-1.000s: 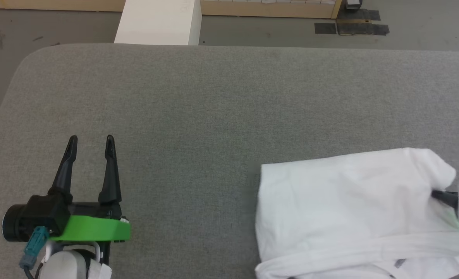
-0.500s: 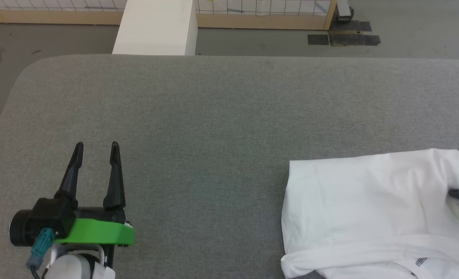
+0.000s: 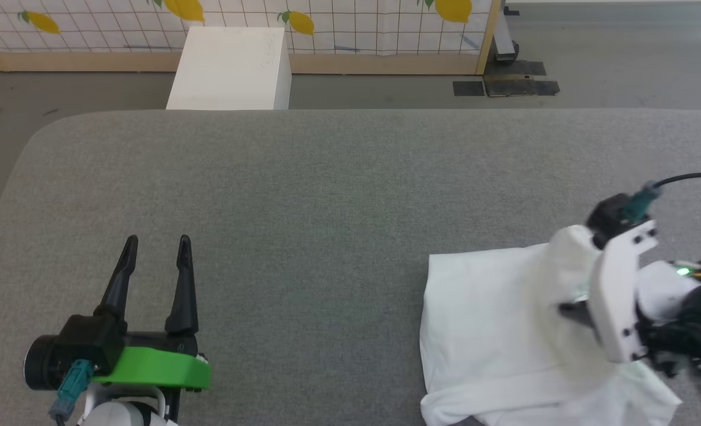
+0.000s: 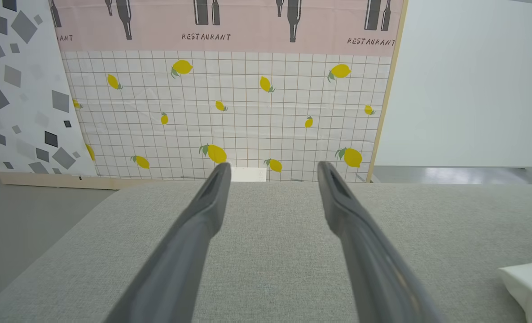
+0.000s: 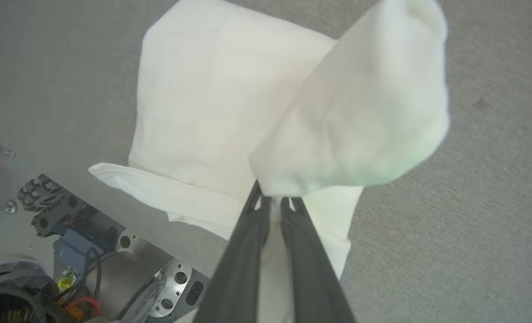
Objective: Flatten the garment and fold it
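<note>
The white garment [image 3: 492,331] lies partly folded on the grey table [image 3: 326,177] at the lower right. My right gripper [image 3: 566,305] is over its right side, shut on a fold of the cloth and holding it up. In the right wrist view, the fingers [image 5: 272,199] pinch the fabric and the raised flap [image 5: 360,112] drapes over their tips above the flat part of the garment [image 5: 212,89]. My left gripper [image 3: 157,242] stands open and empty at the lower left, far from the cloth. The left gripper [image 4: 272,172] points along the table, with a garment corner [image 4: 528,282] at the right.
A rigid white box [image 3: 229,68] stands on the floor beyond the table's far edge. Behind it is a lemon-patterned wall panel [image 3: 326,23], with black tape patches [image 3: 504,87] on the floor. The robot's base [image 5: 90,251] sits beside the table's near edge.
The head camera has tilted up, showing more floor and wall. My right gripper has moved left over the garment, lifting its right part with it. The left gripper has held its pose.
</note>
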Controlling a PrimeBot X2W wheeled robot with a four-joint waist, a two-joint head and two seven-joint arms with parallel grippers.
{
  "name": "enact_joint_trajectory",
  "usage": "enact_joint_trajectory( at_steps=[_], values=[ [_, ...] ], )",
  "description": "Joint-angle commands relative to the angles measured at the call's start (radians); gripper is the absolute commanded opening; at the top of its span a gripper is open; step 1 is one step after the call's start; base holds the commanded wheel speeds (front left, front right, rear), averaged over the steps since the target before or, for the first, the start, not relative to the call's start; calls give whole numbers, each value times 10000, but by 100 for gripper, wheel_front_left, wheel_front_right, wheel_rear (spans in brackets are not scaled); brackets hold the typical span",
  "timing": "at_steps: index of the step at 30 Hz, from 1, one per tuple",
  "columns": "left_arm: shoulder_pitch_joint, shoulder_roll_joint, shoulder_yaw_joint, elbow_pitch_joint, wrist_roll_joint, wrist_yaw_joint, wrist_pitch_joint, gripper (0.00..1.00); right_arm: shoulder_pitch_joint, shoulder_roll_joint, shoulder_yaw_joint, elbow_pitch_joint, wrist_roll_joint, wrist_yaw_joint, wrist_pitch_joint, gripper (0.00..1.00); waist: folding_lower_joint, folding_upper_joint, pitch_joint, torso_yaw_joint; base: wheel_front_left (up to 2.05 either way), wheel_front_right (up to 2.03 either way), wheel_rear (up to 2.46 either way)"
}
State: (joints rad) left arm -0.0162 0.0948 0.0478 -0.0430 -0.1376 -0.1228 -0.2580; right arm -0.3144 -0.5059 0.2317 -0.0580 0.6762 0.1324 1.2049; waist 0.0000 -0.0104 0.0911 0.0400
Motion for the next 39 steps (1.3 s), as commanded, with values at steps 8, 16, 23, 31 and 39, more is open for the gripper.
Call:
enact_joint_trajectory(
  at_steps=[8,16,23,31,39],
  values=[
    [9,-55,-115,26,67,-57,-38,100,-401,1627,1174,899,-526,-17,-814,0,0,102,255,254,0,0,0],
    [-22,-127,-128,30,31,-63,-38,100,-1020,2850,1878,2674,-1007,-17,-1941,0,0,102,470,385,0,0,0],
    [-150,-183,-163,51,48,-67,-38,100,-1417,3348,2187,4028,-1249,-17,-2649,0,0,102,638,460,0,0,0],
    [-99,-214,-86,130,52,-70,-38,100,-1645,3490,2426,4606,-1196,-17,-3543,100,0,102,504,331,0,0,0],
    [9,-199,-50,181,82,-73,-38,100,-1580,3021,2435,3363,-227,-17,-4079,100,0,102,192,106,0,0,0]
  ],
)
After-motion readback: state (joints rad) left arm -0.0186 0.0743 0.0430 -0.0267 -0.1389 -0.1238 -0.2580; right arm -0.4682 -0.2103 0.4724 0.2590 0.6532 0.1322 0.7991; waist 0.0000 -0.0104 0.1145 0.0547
